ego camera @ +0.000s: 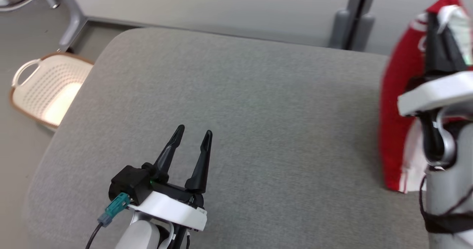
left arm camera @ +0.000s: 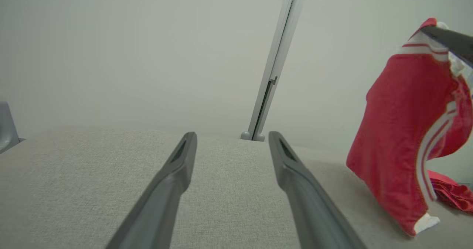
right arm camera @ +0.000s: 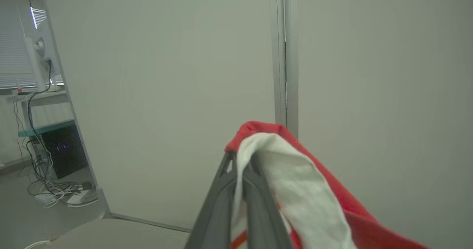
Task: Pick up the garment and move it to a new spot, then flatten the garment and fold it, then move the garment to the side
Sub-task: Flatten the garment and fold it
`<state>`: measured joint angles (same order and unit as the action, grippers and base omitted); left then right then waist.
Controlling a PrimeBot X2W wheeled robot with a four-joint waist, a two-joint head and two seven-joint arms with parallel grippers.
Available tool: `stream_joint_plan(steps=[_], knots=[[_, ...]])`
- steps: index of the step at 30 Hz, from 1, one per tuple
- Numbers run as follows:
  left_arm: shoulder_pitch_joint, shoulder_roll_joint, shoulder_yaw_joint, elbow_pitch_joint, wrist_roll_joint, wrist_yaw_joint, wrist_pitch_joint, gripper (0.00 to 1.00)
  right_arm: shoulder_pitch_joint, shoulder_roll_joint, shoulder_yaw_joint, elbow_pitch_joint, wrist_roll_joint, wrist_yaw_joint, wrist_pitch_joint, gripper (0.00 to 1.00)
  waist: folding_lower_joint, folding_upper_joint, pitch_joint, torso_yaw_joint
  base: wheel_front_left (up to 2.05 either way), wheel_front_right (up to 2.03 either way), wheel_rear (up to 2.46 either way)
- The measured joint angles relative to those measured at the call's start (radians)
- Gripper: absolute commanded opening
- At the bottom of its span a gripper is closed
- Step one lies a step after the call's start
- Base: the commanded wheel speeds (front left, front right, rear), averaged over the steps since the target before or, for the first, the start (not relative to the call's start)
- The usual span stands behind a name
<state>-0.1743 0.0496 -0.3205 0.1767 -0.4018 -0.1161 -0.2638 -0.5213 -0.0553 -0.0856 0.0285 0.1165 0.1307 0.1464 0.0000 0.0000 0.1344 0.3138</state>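
Beneath the right tool (right arm camera: 241, 160), clenched on its edge, the garment (left arm camera: 399, 123) hung ready for carrying; the left tool (ego camera: 194, 132) hovered released above the table (ego camera: 277, 112).

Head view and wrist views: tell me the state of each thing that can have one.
left gripper: open, empty, over the grey cushion.
right gripper: shut on the red garment.
red garment: lifted, hanging from the right gripper, lower end down at the grey cushion.
basket: on the floor, nothing visible inside.
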Motion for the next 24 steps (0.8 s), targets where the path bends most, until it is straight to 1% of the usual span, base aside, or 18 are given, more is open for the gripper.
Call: stream_joint_plan(steps=[2, 3, 4, 5, 6, 7, 8, 9, 11, 13, 14, 15, 17, 20, 24], knots=[[-0.010, 0.000, -0.018, 0.000, -0.017, 0.003, 0.000, 1.00, -0.043, -0.003, 0.029, 0.093, -0.015, 0.000, 0.035, 0.00, 0.0000, 0.0000, 0.022, 0.033, 0.00, 0.00, 0.00], [-0.010, 0.000, -0.018, 0.000, -0.017, 0.003, 0.000, 1.00, -0.043, -0.003, 0.029, 0.093, -0.015, 0.000, 0.035, 0.00, 0.0000, 0.0000, 0.022, 0.033, 0.00, 0.00, 0.00], [-0.020, 0.000, -0.033, 0.002, -0.030, 0.004, 0.000, 1.00, -0.098, -0.015, 0.061, 0.201, -0.050, 0.000, 0.053, 0.00, 0.0000, 0.0000, 0.043, 0.068, 0.00, 0.00, 0.00], [-0.020, 0.000, -0.033, 0.002, -0.030, 0.004, 0.000, 1.00, -0.098, -0.015, 0.061, 0.201, -0.050, 0.000, 0.053, 0.00, 0.0000, 0.0000, 0.043, 0.068, 0.00, 0.00, 0.00], [-0.023, -0.001, -0.041, 0.002, -0.037, 0.006, 0.000, 1.00, -0.131, -0.017, 0.069, 0.255, -0.059, 0.000, 0.062, 0.00, 0.0000, 0.0000, 0.054, 0.085, 0.00, 0.00, 0.00], [-0.026, 0.000, -0.050, 0.003, -0.044, 0.008, 0.000, 1.00, -0.166, -0.030, 0.089, 0.312, -0.086, 0.000, 0.069, 0.17, 0.0000, 0.0000, 0.065, 0.104, 0.00, 0.00, 0.00], [-0.030, 0.001, -0.055, 0.004, -0.050, 0.012, 0.000, 1.00, -0.201, -0.030, 0.095, 0.369, -0.095, 0.000, 0.069, 1.00, 0.0000, 0.0000, 0.075, 0.121, 0.00, 0.00, 0.00], [-0.036, 0.000, -0.059, 0.004, -0.060, 0.012, 0.000, 1.00, -0.238, -0.027, 0.088, 0.429, -0.099, 0.000, 0.069, 1.00, 0.0000, 0.0000, 0.085, 0.139, 0.00, 0.00, 0.00], [-0.042, 0.000, -0.073, 0.003, -0.071, 0.014, 0.000, 1.00, -0.307, -0.033, 0.108, 0.540, -0.155, 0.000, 0.068, 1.00, 0.0000, 0.0000, 0.105, 0.173, 0.00, 0.00, 0.00], [-0.043, -0.001, -0.076, 0.000, -0.083, 0.023, 0.000, 1.00, -0.379, -0.025, 0.117, 0.643, -0.163, 0.000, 0.053, 1.00, 0.0000, 0.0000, 0.123, 0.205, 0.00, 0.00, 0.00], [-0.043, 0.002, -0.075, -0.007, -0.088, 0.031, 0.000, 1.00, -0.441, -0.013, 0.152, 0.732, -0.166, 0.000, 0.036, 1.00, 0.0000, 0.0000, 0.144, 0.224, 0.00, 0.00, 0.00], [-0.043, 0.000, -0.075, -0.009, -0.091, 0.033, 0.000, 1.00, -0.464, -0.006, 0.168, 0.770, -0.166, 0.001, 0.026, 1.00, 0.0000, -0.0001, 0.153, 0.232, 0.00, 0.00, 0.00], [-0.043, -0.001, -0.075, -0.013, -0.091, 0.036, 0.000, 1.00, -0.495, -0.001, 0.185, 0.834, -0.166, 0.000, -0.005, 1.00, 0.0000, 0.0000, 0.164, 0.243, 0.00, 0.00, 0.00], [-0.046, -0.001, -0.079, -0.012, -0.091, 0.039, 0.000, 1.00, -0.525, -0.006, 0.176, 0.903, -0.158, 0.000, -0.058, 1.00, 0.0000, 0.0000, 0.159, 0.245, 0.00, 0.00, 0.00], [-0.051, 0.000, -0.068, -0.009, -0.069, 0.037, 0.000, 1.00, -0.527, -0.023, 0.182, 0.963, -0.154, 0.000, -0.127, 1.00, 0.0000, 0.0000, 0.141, 0.219, 0.00, 0.00, 0.00]])
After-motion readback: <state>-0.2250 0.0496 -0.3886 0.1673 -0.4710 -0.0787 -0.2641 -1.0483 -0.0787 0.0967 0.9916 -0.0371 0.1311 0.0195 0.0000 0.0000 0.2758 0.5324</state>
